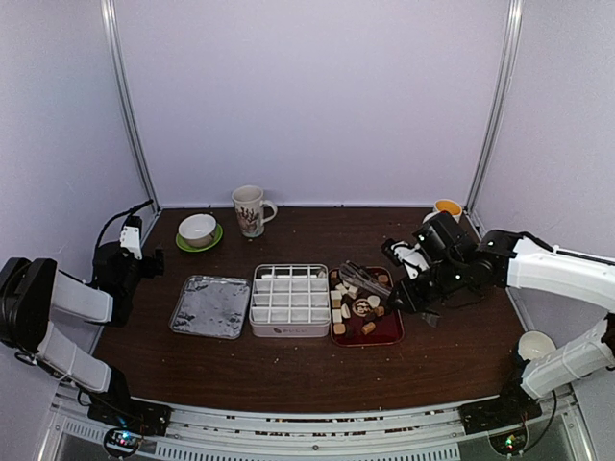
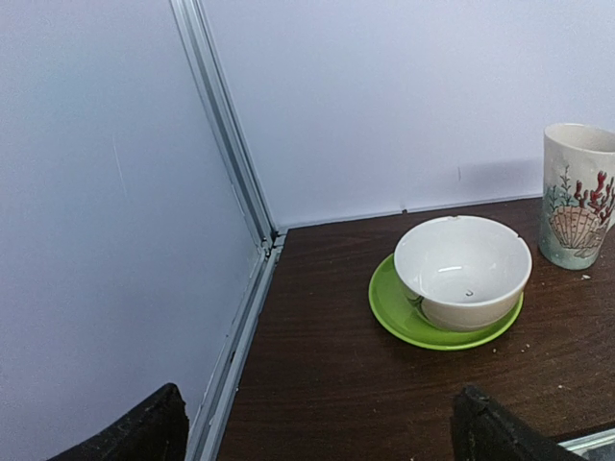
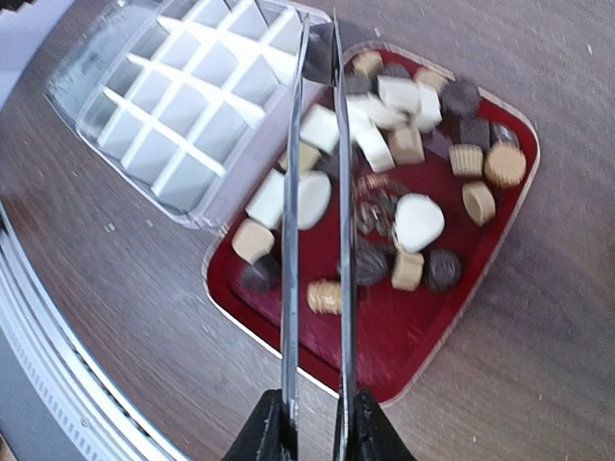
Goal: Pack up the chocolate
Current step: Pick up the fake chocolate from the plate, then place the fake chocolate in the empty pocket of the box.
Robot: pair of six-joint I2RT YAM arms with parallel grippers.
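**Tongs over the chocolate tray**

Closest to the feet of the arms is the bare brown table (image 1: pixel 288 370). A white cup (image 1: pixel 535 344) stands at the right side, by the right arm.

A bit farther in, three things sit in a row. On the left is a shiny lid (image 1: pixel 211 305), lying flat. In the middle is a white box (image 1: pixel 288 298) with lots of little square holes. On the right, just beside the box, is a red tray (image 3: pixel 404 336).

The chocolate (image 3: pixel 419 221) is in the red tray. The pieces are small, some square and some round. They are dark brown, tan and creamy white, all mixed up together.

The right pincer (image 3: pixel 312 437) squeezes the handle end of the metal tongs (image 3: pixel 291 240). The tongs reach out over the tray. Their two arms are close together, almost side by side. Their tips hang over the corner of the tray next to the box. I cannot tell if a piece is between the tips.

The left pincer (image 2: pixel 317 394) is at the left side of the table, well apart from the tray. Its fingers (image 2: pixel 144 432) are spread wide.

Farthest back, a white bowl (image 2: pixel 461 269) sits on a green plate (image 2: pixel 394 317). To its right stands a mug (image 2: pixel 577 192) with a shell and red coral on it. An orange cup (image 1: pixel 447 206) is in the far right corner.
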